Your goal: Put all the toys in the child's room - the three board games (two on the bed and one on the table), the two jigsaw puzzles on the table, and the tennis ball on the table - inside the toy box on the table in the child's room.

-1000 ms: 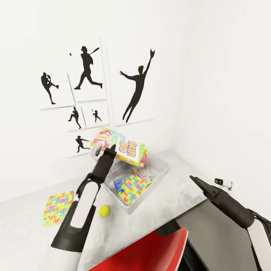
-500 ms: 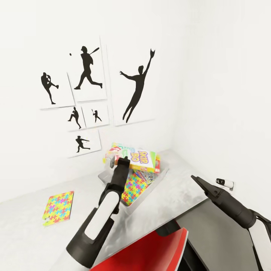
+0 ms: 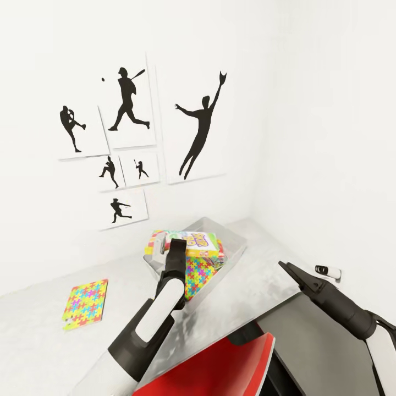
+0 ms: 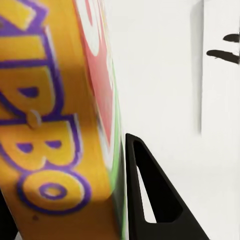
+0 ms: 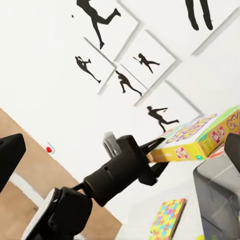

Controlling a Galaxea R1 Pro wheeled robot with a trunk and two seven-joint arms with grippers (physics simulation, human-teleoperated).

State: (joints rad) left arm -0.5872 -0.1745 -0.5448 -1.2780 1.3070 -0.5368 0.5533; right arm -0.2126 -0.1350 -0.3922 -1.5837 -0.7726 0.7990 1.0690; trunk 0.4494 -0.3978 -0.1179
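Note:
The yellow SKIP BO board game (image 3: 201, 243) is held tilted over the light grey toy box (image 3: 234, 235) at the desk's far corner. My left gripper (image 3: 175, 242) is shut on its near edge. In the left wrist view the board game (image 4: 45, 125) sits against one of the black fingers (image 4: 150, 200). One jigsaw puzzle (image 3: 197, 273) lies in the toy box under the game; another jigsaw puzzle (image 3: 85, 303) lies flat on the table (image 3: 247, 291) to the left. My left forearm covers the tennis ball's spot. My right gripper (image 3: 287, 269) hovers open off the table's right edge.
Black baseball-player pictures (image 3: 129, 104) hang on the white wall behind the table. A red chair (image 3: 220, 360) stands under the front edge, beside the lower dark grey section (image 3: 313, 341). A small white fitting (image 3: 328, 270) sits on the right wall.
My left arm has swung right and down, bringing the SKIP BO game lower over the toy box. The arm now covers the tennis ball. The right arm has barely moved.

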